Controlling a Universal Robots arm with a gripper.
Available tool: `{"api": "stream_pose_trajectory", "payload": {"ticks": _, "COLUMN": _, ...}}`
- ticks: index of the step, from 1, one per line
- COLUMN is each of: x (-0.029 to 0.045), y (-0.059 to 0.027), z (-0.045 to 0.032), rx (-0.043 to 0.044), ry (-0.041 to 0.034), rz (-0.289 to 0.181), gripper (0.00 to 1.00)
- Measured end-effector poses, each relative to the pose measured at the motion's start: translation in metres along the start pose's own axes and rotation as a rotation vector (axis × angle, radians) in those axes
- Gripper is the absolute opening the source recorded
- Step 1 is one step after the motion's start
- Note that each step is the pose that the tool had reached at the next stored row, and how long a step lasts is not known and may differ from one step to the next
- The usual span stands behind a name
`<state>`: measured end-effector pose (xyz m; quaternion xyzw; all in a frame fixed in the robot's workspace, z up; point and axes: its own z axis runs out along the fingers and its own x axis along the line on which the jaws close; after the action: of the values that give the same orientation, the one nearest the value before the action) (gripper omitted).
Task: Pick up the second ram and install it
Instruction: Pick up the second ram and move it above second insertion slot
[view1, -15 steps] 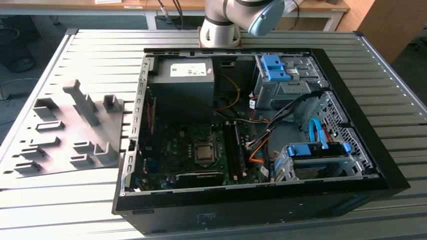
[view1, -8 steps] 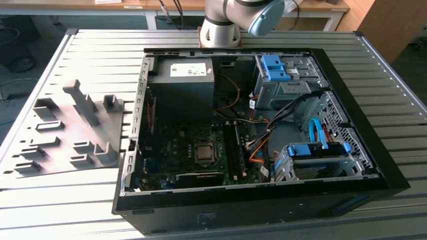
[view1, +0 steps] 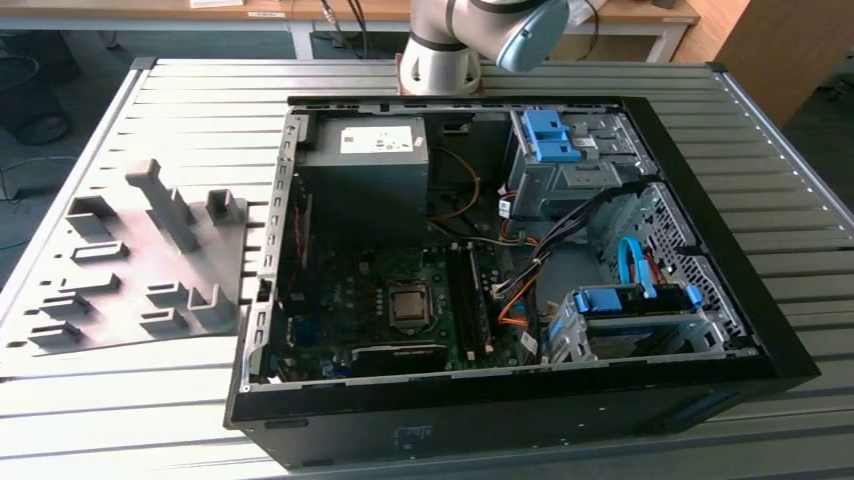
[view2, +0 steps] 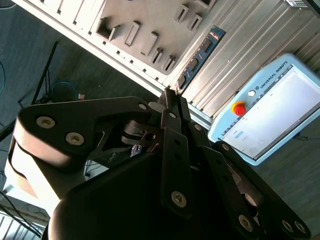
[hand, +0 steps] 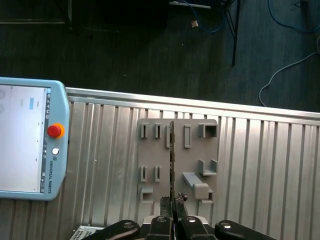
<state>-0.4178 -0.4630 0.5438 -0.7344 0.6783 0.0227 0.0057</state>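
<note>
My gripper is shut on the second ram, which I see edge-on as a thin dark strip running out from between the fingertips. In the second wrist view the ram shows its dark face with chips and a bluish label, sticking out past the gripper. I hold it high in the air above the grey holder plate on the ribbed table. The open computer case lies on the table in the exterior view, with the memory slots beside the processor socket.
A teach pendant with a red stop button lies on the table beside the holder plate. In the exterior view the grey holder plate sits at the exterior view's left of the case. The arm's base stands behind the case. Cables and drive cages fill the case's right side.
</note>
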Motion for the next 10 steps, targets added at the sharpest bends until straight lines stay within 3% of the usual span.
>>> {"api": "stream_pose_trajectory", "payload": {"ticks": 10, "x": -0.0005, "y": 0.0002, "z": -0.0128, "rx": -0.0001, "ry": 0.0000, "rz": 0.000, "gripper": 0.14}}
